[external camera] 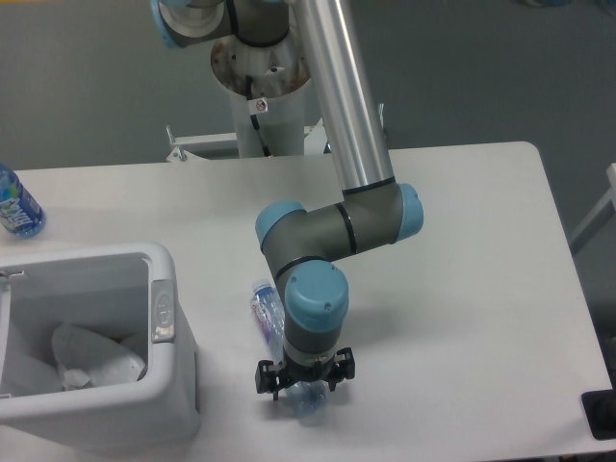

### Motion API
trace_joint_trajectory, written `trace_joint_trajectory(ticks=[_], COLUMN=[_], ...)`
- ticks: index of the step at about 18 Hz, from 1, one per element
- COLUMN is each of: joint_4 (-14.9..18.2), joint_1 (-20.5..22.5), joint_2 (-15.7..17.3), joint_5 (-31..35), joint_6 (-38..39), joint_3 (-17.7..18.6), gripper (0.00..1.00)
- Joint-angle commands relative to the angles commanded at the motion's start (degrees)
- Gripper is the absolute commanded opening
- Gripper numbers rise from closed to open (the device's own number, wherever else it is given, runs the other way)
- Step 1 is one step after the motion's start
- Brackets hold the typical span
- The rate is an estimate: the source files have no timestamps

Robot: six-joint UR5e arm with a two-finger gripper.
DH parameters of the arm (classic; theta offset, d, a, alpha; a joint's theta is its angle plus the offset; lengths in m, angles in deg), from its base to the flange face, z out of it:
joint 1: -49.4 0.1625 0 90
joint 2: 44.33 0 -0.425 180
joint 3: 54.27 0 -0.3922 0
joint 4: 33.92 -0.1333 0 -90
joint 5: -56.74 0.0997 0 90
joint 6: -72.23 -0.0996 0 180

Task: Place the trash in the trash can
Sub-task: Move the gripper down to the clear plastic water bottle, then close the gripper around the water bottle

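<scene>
Clear flattened bottle [271,318] lies on table [462,289], its lower end under gripper [304,383]; fingers spread either side, not clamped.

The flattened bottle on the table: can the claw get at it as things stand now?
Probably yes. The claw hangs directly over the lower end of the flattened bottle, nothing lies between them, and the trash can stands off to the side.

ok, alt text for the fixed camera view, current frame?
A robot arm's gripper is lowered over a flattened clear bottle lying on a white table. A white trash can holding crumpled white trash stands at left; an upright blue-labelled bottle is behind it.
</scene>
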Motion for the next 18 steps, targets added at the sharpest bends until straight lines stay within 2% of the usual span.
trace_joint_trajectory(ticks=[3, 13, 18], joint_4=[0.0, 0.1, -0.2], joint_1=[-0.1, 0.1, 2.6], joint_2=[0.3, 2.7, 8.9], joint_5=[0.0, -0.1, -1.1], joint_6=[-0.1, -1.1, -2.5], joint_3=[-0.1, -0.3, -0.6], gripper=[0.66, 0.66, 0.63])
